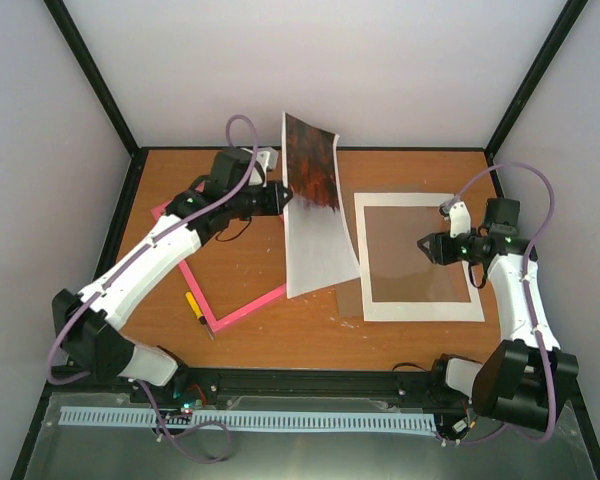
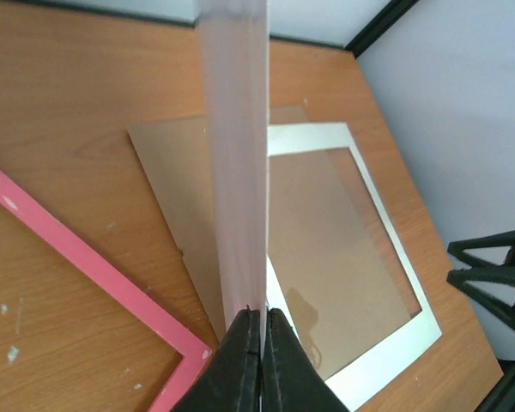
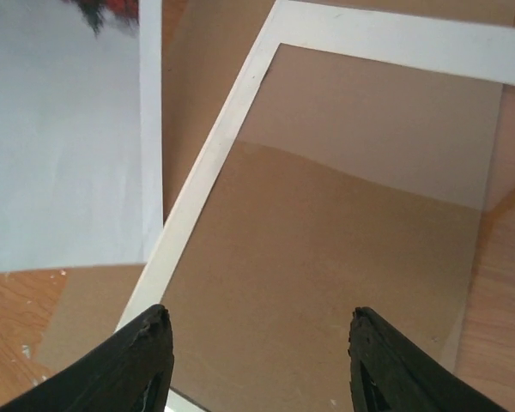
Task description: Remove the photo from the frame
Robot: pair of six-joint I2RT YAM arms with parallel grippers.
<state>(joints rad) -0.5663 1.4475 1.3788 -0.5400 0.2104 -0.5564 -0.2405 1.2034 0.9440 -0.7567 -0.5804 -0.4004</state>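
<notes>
left gripper [image 1: 283,196] clamped on large glossy red-black and white photo [image 1: 318,235], held clear of thin pink rectangular frame [image 1: 246,308]; right gripper [image 3: 257,336] jaws apart, empty. next: set photo flat.

Laboratory robot cell. My left arm [image 1: 150,258] and right arm [image 1: 520,300] stand bolted at the near edge of a wooden table [image 1: 280,340], walled left, right and far by plain pale panels [image 1: 380,70] on black struts [image 1: 90,70].

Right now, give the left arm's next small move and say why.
Probably lower the photo flat onto the table beside the frame, then let go. The left gripper is shut on its edge, the sheet stands up clear of the frame, and the right gripper hovers open over the white mat, holding nothing.
</notes>
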